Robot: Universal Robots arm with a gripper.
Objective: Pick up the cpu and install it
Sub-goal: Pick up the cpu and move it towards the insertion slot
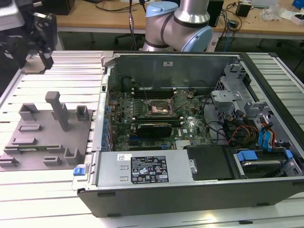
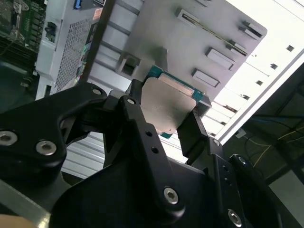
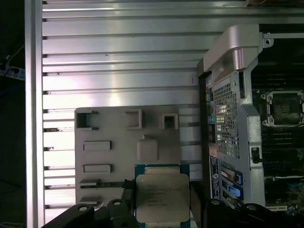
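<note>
Black gripper [image 2: 166,110] fingers [image 2: 138,121] pinch the cpu [image 3: 162,197] by two opposite edges, its silver top facing both wrist views. It hangs in the air above the grey tray [image 3: 118,159]. The dark socket [image 1: 159,108] sits well apart inside the open computer case [image 1: 199,190], toward the exterior view's right of the gripper.

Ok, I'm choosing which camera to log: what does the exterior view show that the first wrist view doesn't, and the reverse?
Exterior view: the arm's blue-capped joints, the drive bays and the desks behind. First wrist view: the cpu clamped in the gripper. Both: the grey tray, the open computer case and its dark socket.
</note>
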